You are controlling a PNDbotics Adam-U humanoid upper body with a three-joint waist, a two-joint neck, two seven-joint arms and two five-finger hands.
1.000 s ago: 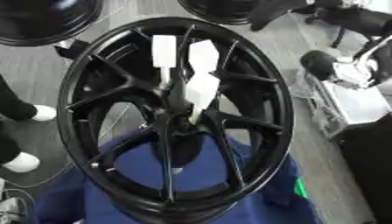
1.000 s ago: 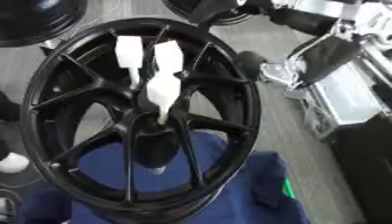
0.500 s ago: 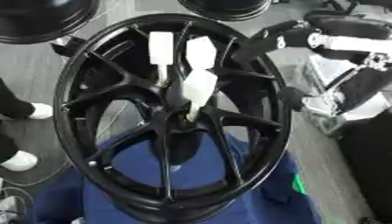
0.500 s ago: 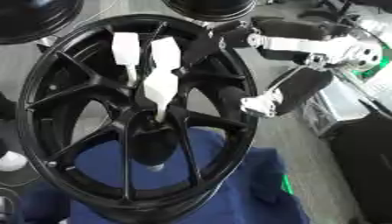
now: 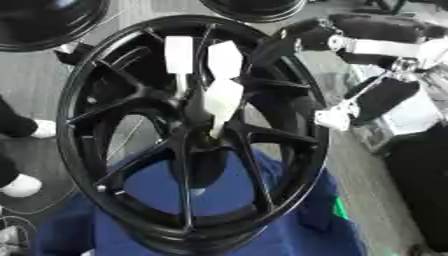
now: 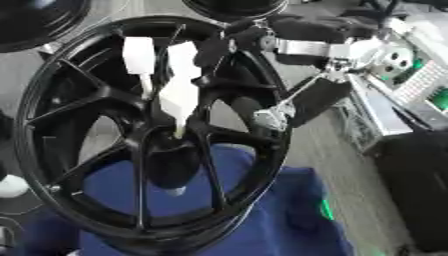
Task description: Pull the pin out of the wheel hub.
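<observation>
A black wheel (image 5: 96, 100) with thin spokes is seen from above, resting on a blue cloth (image 5: 262, 230); its hub (image 5: 203, 134) sits at the middle, where the spokes meet; three white pins are seen standing out of the hub area — one pin (image 5: 178, 54) toward the far left of the hub, a second pin (image 5: 225, 59) just beside it, and a third pin (image 5: 222, 102) nearest the hub, its narrow end pointing down into the centre; none is held; the right arm (image 6: 324, 47) is reaching in from the far right of the wheel, over the rim; the right hand (image 5: 293, 37) is seen as dark fingers lying at the rim, far-right of the hub — whether they are straight or curled cannot be told; further black wheels (image 5: 44, 22) are seen beyond the wheel's far side
</observation>
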